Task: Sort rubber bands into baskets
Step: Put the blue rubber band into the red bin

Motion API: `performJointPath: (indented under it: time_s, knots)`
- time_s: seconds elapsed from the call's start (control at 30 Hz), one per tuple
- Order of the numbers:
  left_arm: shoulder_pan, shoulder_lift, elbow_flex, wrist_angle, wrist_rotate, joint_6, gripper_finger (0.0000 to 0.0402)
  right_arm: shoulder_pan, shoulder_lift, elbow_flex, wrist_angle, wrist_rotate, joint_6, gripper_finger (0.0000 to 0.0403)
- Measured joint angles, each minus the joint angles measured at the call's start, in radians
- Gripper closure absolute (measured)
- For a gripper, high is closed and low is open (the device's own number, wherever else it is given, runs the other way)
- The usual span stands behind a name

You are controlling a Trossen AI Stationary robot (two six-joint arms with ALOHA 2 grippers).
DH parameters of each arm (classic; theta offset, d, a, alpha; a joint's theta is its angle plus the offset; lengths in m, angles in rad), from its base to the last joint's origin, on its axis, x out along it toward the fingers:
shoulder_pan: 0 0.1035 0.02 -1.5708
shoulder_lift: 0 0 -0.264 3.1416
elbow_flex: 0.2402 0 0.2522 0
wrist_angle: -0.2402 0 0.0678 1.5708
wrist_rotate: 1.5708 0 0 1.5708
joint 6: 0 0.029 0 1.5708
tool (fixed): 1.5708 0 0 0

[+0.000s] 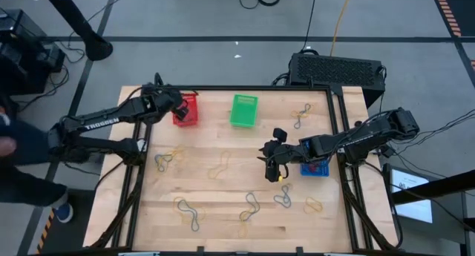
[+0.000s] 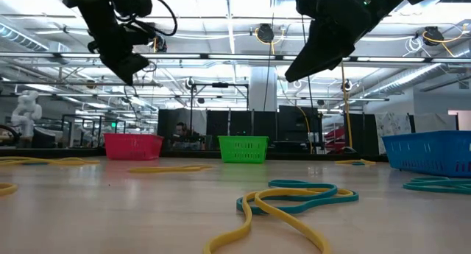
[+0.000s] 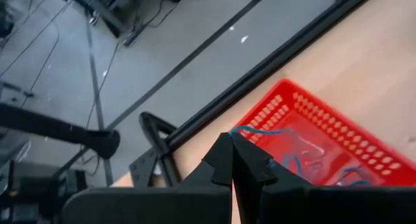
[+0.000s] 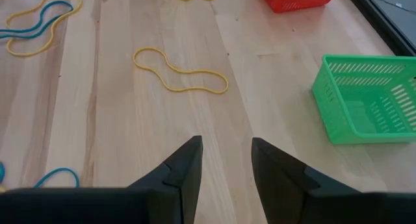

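Left pincer (image 3: 232,160) clenched on a limp, light blue band (image 3: 257,130) over the red basket (image 3: 364,143); right pincer (image 4: 226,160) released, holding nothing.

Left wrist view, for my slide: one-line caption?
Left claw, shut on a blue rubber band, hangs above the red basket at the table's edge.
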State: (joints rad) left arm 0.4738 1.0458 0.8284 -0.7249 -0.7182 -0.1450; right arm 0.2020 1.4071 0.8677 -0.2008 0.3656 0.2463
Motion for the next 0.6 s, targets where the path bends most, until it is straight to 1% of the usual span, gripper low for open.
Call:
performJointPath:
  time_s: [0.13, 0.27, 0.5, 0.6]
  knots:
    - [0.032, 0.0, 0.0, -0.004, 0.006, 0.001, 0.0401, 0.0, 0.0, 0.0, 0.0, 0.0, 0.0, 0.0277]
    - [0.051, 0.0, 0.0, -0.003, 0.055, 0.014, 0.0401, 0.0, 0.0, 0.0, 0.0, 0.0, 0.0, 0.0277]
    - [0.057, 0.0, -0.001, 0.002, 0.094, 0.02, 0.0401, 0.0, 0.0, 0.0, 0.0, 0.0, -0.004, 0.0277]
    - [0.057, 0.006, -0.001, 0.012, 0.156, 0.021, 0.0401, 0.0, 0.0, 0.0, 0.001, 0.0, -0.004, 0.0277]
